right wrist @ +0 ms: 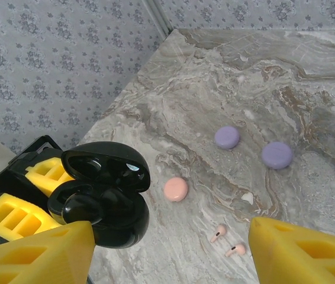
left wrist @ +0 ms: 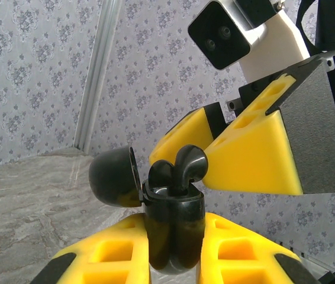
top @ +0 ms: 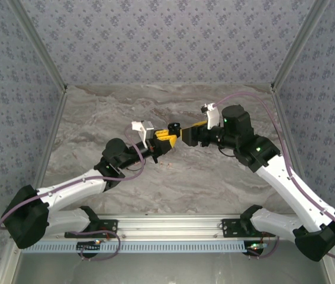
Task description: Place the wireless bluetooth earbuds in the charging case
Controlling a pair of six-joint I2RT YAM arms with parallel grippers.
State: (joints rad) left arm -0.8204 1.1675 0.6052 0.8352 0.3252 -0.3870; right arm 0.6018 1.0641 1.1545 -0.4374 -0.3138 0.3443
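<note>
My left gripper (left wrist: 173, 236) is shut on a black charging case (left wrist: 173, 219), held upright above the table with its lid (left wrist: 113, 176) swung open to the left. Two black earbuds sit in its mouth: one (left wrist: 161, 173) low in its well, the other (left wrist: 191, 161) sticking up higher. My right gripper (right wrist: 172, 236) is open, its yellow fingers (left wrist: 256, 160) meeting the case from the far side, one tip right beside the taller bud. In the right wrist view the case (right wrist: 105, 207) sits against the left finger (right wrist: 37, 254). From above, both grippers (top: 166, 141) (top: 186, 135) meet mid-table.
On the marble table (right wrist: 226, 77) below lie two pinkish earbuds (right wrist: 218, 232) (right wrist: 235, 250), a pink disc (right wrist: 175, 189), two lilac discs (right wrist: 226, 137) (right wrist: 276, 155) and a small white speck (right wrist: 247, 198). Patterned walls enclose the table on three sides.
</note>
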